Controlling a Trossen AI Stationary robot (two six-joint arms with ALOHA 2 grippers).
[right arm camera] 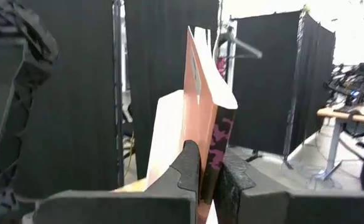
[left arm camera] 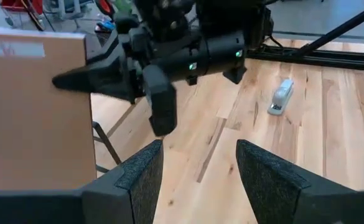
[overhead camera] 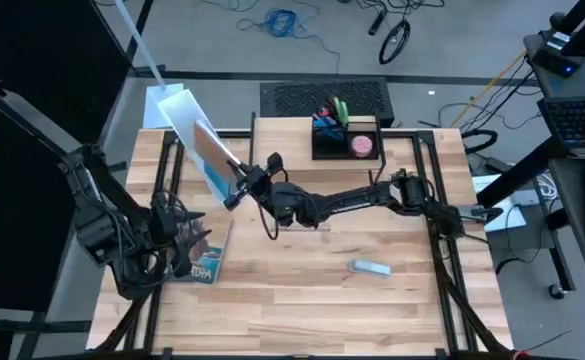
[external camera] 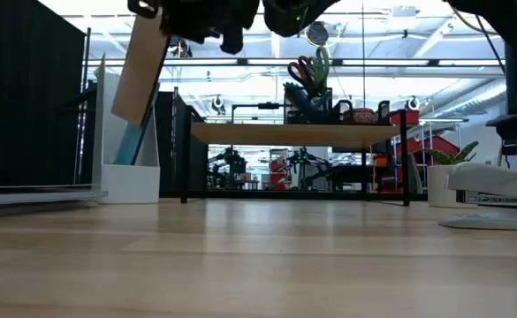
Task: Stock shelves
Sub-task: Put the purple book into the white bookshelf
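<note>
My right gripper (overhead camera: 234, 192) reaches across the table to the far left and is shut on a thin brown-covered book (overhead camera: 210, 155). It holds the book over the tall white file box (overhead camera: 172, 110). In the low view the book (external camera: 143, 71) slants down into that box (external camera: 121, 150). The shelves (external camera: 293, 133), a light-wood top on thin black legs, stand at the far middle of the table. My left gripper (overhead camera: 194, 248) is open over the table's left part, beside a teal book (overhead camera: 206, 266) lying flat. My right gripper pinches the brown book between its two fingers at the edge nearest the arm (right arm camera: 208, 163). The fingers come from the table's right, and the book reaches on past their tips toward the file box. It is lifted clear of the table, on edge and tilted.
A black organizer tray (overhead camera: 344, 140) with scissors and pens sits on the shelves' top. A grey stapler (overhead camera: 369, 266) lies on the table's near right part. Black frame rails run along the table's left and right sides. Bare wood lies in the middle.
</note>
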